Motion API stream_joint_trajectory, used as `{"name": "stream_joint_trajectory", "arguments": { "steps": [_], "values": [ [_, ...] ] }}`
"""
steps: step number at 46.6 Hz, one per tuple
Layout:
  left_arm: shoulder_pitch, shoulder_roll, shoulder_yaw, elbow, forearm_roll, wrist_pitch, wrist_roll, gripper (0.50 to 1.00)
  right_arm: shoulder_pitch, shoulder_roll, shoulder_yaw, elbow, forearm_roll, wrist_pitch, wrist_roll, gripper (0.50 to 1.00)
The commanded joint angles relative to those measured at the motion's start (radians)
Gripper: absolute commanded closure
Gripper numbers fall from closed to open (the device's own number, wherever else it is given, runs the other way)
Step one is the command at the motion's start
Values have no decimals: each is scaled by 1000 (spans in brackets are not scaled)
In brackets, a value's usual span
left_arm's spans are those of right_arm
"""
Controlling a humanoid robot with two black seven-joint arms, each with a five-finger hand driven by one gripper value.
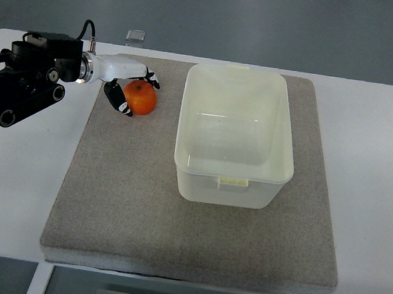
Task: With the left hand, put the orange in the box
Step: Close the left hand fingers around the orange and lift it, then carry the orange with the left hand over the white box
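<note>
The orange (142, 100) sits on the grey mat (126, 203), to the left of the box. The box (237, 134) is a pale translucent plastic tub, open on top with nothing in it, standing on the mat's right half. My left hand (137, 96) reaches in from the left edge on a black arm (23, 78). Its black fingers with white patches near the tips close around the orange: the thumb (121, 101) lies on the near left side, and the other fingertips (151, 81) are on the far side. The orange still looks to be resting on the mat. The right arm is out of view.
The mat lies on a white table (375, 139). A small clear object (135, 37) sits at the table's far edge behind the hand. A gap of bare mat separates the orange from the box's left wall.
</note>
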Motion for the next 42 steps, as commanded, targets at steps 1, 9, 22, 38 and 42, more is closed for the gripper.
{"name": "stream_joint_trajectory", "arguments": {
  "steps": [1, 9, 22, 38, 42],
  "values": [
    [0, -1, -1, -2, 0, -1, 0, 735, 0, 0, 0, 0, 0, 0, 0, 568],
    [0, 0, 1, 0, 0, -4, 0, 848, 0, 0, 0, 0, 0, 0, 0, 568],
    [-38, 15, -1, -14, 0, -14, 0, 1000, 0, 0, 0, 0, 0, 0, 0, 568],
    [-159, 167, -111, -146, -18, -178, 0, 1000, 0, 0, 0, 0, 0, 0, 0, 568],
    [-161, 190, -175, -222, -18, -231, 0, 1000, 0, 0, 0, 0, 0, 0, 0, 568]
  ]
}}
